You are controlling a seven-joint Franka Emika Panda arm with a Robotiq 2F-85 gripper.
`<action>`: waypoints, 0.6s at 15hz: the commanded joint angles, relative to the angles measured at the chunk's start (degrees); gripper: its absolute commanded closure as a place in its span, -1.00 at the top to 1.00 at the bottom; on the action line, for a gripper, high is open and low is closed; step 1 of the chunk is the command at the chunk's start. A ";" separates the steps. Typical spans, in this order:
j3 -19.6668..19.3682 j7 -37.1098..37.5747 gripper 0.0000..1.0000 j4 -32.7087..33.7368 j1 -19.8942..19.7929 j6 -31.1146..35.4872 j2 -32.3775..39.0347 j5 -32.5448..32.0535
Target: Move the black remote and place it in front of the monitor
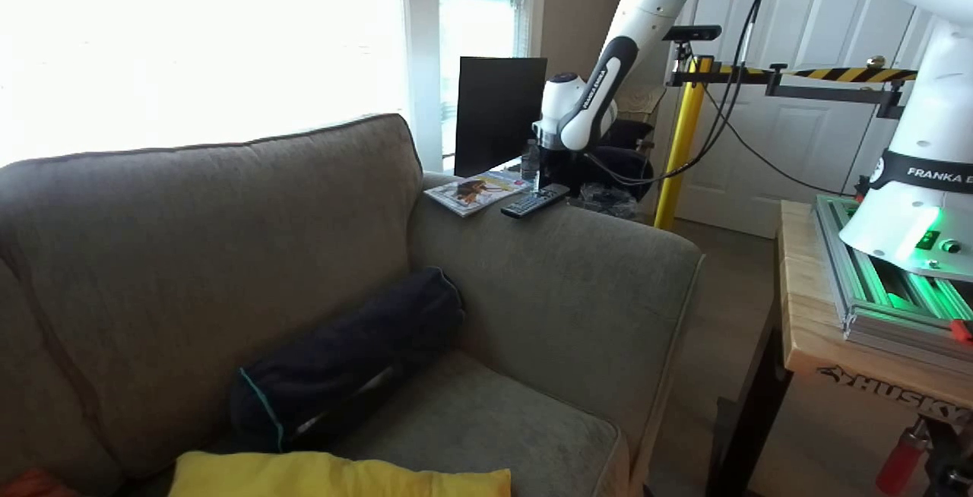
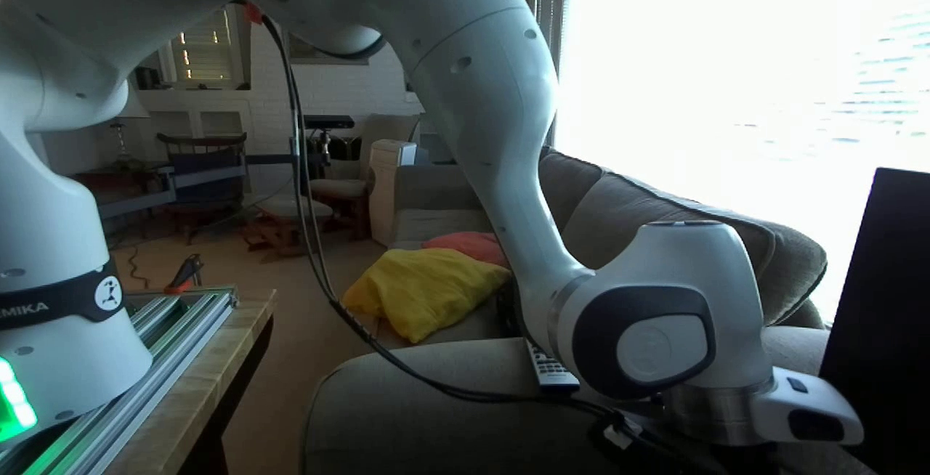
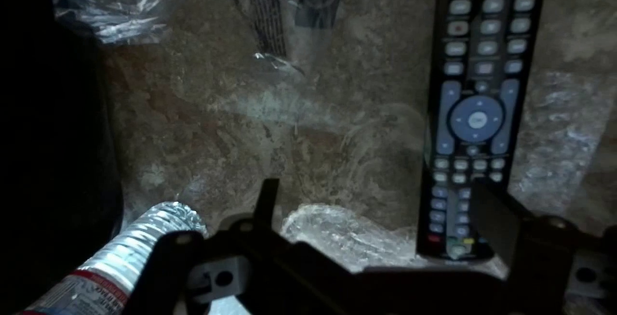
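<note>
The black remote point(image 3: 475, 117), with grey and blue buttons, lies on a mottled surface at the right of the wrist view. I cannot make it out in the exterior views. My gripper point(image 3: 376, 185) is open and empty above that surface. Its right finger overlaps the remote's lower end in the wrist view; contact cannot be told. In an exterior view the gripper point(image 1: 559, 170) is a dark shape behind the sofa arm. The monitor point(image 1: 502, 113) stands upright behind the sofa arm, its dark screen also at the right edge of an exterior view point(image 2: 883, 301).
A greyer remote point(image 1: 536, 201) and a magazine point(image 1: 475, 191) lie by the sofa arm point(image 1: 578, 254). A clear bottle point(image 3: 115, 252) stands low left in the wrist view. Crumpled clear plastic point(image 3: 347, 233) lies between the fingers. A large black shape point(image 3: 53, 127) fills the left side.
</note>
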 commanded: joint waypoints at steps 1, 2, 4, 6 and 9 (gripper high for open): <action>1.30 -0.94 1.00 -11.64 -0.28 4.63 -8.68 0.43; 1.38 -0.66 1.00 -14.41 0.09 4.88 -10.84 0.57; 0.52 1.94 1.00 -19.97 2.01 5.48 -15.02 1.30; 0.54 4.66 1.00 -25.39 3.31 5.69 -19.71 2.36; -1.36 10.77 1.00 -33.87 7.20 6.94 -27.48 3.65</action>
